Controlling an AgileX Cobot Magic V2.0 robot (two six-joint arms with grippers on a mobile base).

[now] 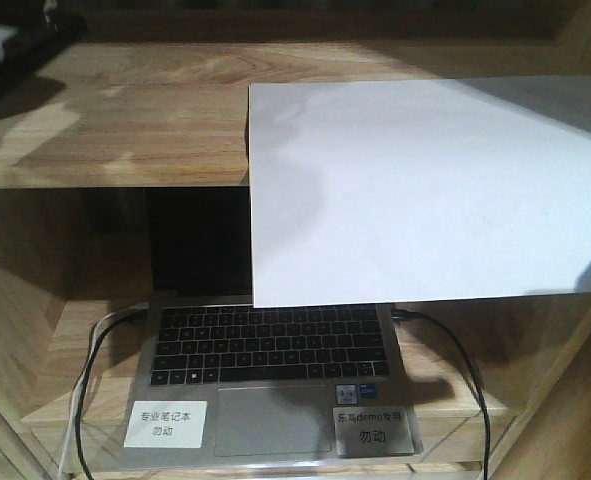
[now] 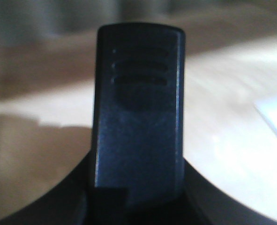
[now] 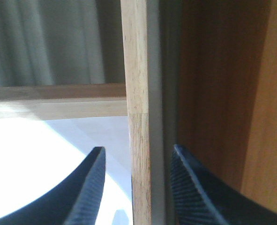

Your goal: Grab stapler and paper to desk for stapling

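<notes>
Left gripper is clamped on the stapler, its curved black fingers pressing from 7 and 5 o'clock on the black body, which stands upright with three ridged grooves near its top end. Beneath it lies a blurred light-wood surface. At 3 o'clock a corner of the white paper pokes into view, apart from the stapler.

Right gripper is spread apart. Its two ribbed fingers stand at 7 and 5 o'clock, with a light-wood upright running from 12 to 6 o'clock in the gap. I cannot tell whether the upright sits between the tips or beyond them. A brown panel fills the 3 o'clock side, the paper shows white at 8 o'clock, and a grey curtain hangs at 10 o'clock.

Seen from the front, the paper takes up 1 to 3 o'clock. Its far part lies over the upper shelf board; its near part juts past the front edge and covers the right part of the screen of an open laptop at 6 o'clock. Two printed labels sit on its palm rest.
</notes>
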